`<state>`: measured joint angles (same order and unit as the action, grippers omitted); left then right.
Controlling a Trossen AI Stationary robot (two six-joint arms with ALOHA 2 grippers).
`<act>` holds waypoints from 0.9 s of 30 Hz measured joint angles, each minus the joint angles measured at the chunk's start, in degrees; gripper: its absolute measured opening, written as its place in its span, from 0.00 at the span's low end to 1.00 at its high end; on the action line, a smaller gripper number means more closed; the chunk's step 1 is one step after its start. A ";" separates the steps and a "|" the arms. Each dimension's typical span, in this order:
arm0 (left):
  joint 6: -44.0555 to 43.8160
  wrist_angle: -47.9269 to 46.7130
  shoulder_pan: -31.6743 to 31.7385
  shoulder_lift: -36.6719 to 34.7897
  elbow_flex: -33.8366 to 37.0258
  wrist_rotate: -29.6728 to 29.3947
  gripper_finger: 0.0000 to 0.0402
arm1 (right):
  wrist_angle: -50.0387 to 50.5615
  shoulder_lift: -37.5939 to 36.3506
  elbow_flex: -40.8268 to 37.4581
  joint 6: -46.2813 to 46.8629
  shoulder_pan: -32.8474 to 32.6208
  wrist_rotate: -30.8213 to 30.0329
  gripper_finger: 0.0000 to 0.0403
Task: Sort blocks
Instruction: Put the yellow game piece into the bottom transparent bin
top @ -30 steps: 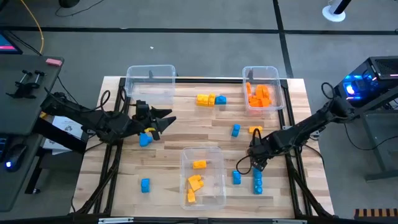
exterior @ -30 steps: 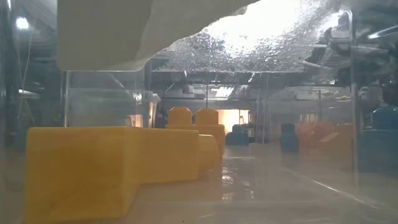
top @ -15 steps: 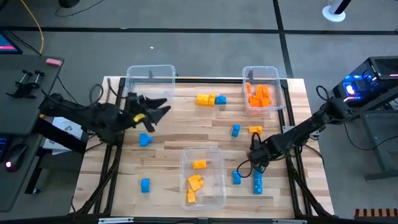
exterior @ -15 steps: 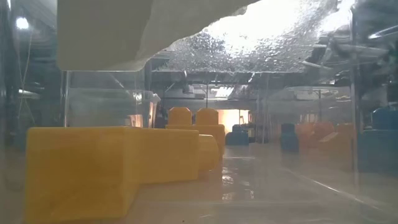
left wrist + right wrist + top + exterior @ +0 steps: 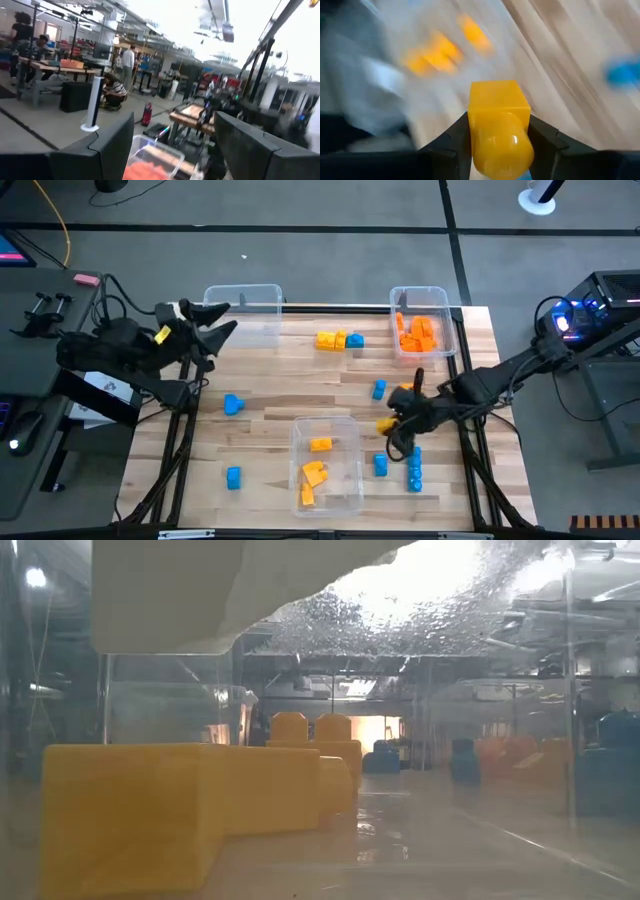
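Observation:
My right gripper (image 5: 390,425) hangs above the table between the near bin and the right edge, shut on a yellow-orange block (image 5: 499,125). My left gripper (image 5: 215,320) is raised at the far left beside the empty clear bin (image 5: 242,310), open and holding nothing. Its fingers (image 5: 112,150) point out into the room. Loose blue blocks (image 5: 233,404) (image 5: 233,476) (image 5: 378,389) (image 5: 380,465) lie flat on the wood. A blue stack (image 5: 414,471) lies near my right gripper. A short orange-and-blue row (image 5: 338,339) lies at the far middle. My right gripper pinches the yellow-orange block by two opposite sides (image 5: 471,120) between its two fingers. The fingers slant downward from the table's right side. The block is lifted clear of the table, with a round stud (image 5: 502,150) facing back toward the wrist.
The far right bin (image 5: 420,330) holds orange blocks. The near middle bin (image 5: 327,465) holds yellow-orange blocks (image 5: 180,810). An orange block (image 5: 408,388) lies partly under my right arm. Bare wood lies between the bins in the middle.
My right gripper has risen and gone a little toward the table's left, and the yellow-orange block now hangs in it clear of the wood. My left gripper, still open, has risen, rolled, and drawn back toward the far left corner, away from the blue block.

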<state>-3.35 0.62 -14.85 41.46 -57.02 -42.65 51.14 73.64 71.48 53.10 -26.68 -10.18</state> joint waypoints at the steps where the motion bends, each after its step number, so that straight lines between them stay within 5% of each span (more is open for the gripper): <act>1: 0.07 -1.72 0.00 -0.48 0.00 0.00 0.65 | -2.09 1.02 2.00 -0.49 0.00 -1.08 0.32; 9: -0.43 -11.94 0.00 -2.69 0.00 1.32 0.65 | -5.90 18.87 14.26 0.38 0.04 0.01 0.33; 14: -0.47 -14.75 -0.02 -4.08 0.00 4.90 0.65 | -4.03 29.45 24.32 1.72 0.43 2.93 0.56; 18: -0.49 -14.84 -0.02 -5.21 0.00 5.18 0.65 | 6.47 35.06 34.60 2.13 2.01 8.36 0.71; 21: -1.18 -14.53 -0.02 -5.97 0.00 6.75 0.65 | 17.58 36.22 40.43 4.51 3.06 5.35 0.73; 27: -5.10 -14.55 -0.02 -6.20 0.00 11.44 0.65 | 39.37 33.39 38.55 7.56 7.06 3.64 0.70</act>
<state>-8.45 -13.93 -14.87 35.26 -57.01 -31.21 90.51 107.03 110.04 60.66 -19.61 -6.54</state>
